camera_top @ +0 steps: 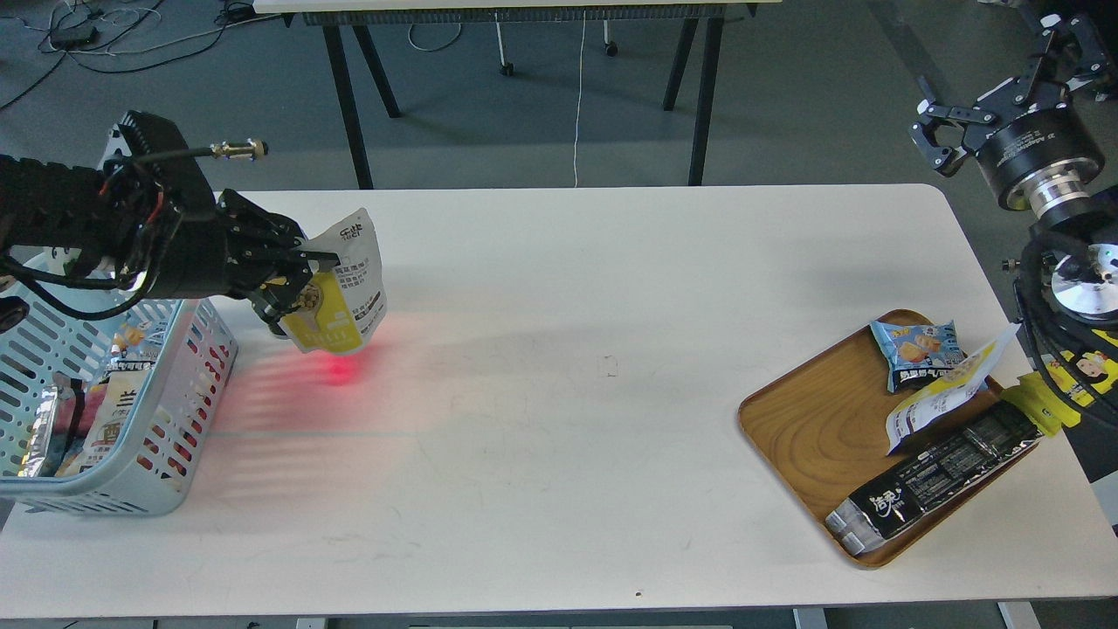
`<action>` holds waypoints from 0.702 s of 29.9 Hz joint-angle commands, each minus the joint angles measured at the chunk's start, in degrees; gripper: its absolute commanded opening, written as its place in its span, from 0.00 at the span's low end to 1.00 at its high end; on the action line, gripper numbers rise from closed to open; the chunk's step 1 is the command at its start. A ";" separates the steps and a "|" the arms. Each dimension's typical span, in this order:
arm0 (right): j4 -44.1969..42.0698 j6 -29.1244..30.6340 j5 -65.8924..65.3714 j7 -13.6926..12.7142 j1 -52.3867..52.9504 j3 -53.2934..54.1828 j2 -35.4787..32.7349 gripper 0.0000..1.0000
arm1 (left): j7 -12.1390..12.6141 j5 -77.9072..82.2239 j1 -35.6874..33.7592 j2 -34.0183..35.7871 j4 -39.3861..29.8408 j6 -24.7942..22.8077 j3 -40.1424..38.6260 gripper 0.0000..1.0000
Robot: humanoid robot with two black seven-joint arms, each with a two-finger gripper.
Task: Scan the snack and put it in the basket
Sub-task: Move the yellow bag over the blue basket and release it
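Observation:
My left gripper (293,275) is shut on the snack (345,288), a small yellow pouch whose white and yellow printed side faces my head camera. It holds the pouch in the air just right of the basket (188,411), above the table. Red scanner light falls on the table just under the pouch and across the basket's slotted wall. The pale blue-white basket stands at the table's left edge with several packets inside. My right gripper (969,109) is raised beyond the table's far right corner, open and empty.
A brown wooden tray (812,437) at the right holds a small blue packet (917,349), a long yellow-white pouch (948,389) and a black packet (939,480). Another table's legs (349,96) stand behind the white table (568,454).

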 commanded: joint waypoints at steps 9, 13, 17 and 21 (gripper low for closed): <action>0.00 0.08 0.01 0.00 -0.02 -0.02 -0.09 0.98 | 0.00 0.00 0.09 3.07 -2.76 0.36 -0.55 0.00; -0.09 0.08 0.01 0.00 -0.02 -0.02 -0.09 0.98 | 0.00 0.00 0.00 7.72 -4.78 0.27 -4.84 0.00; -0.09 0.08 0.01 0.00 0.07 -0.02 -0.09 0.98 | 0.00 -2.65 0.00 13.08 -4.87 -0.08 -8.80 0.00; -0.18 0.08 0.01 0.00 0.07 -0.02 0.00 0.98 | 0.00 -7.65 0.09 19.14 -4.43 -0.17 -9.78 0.00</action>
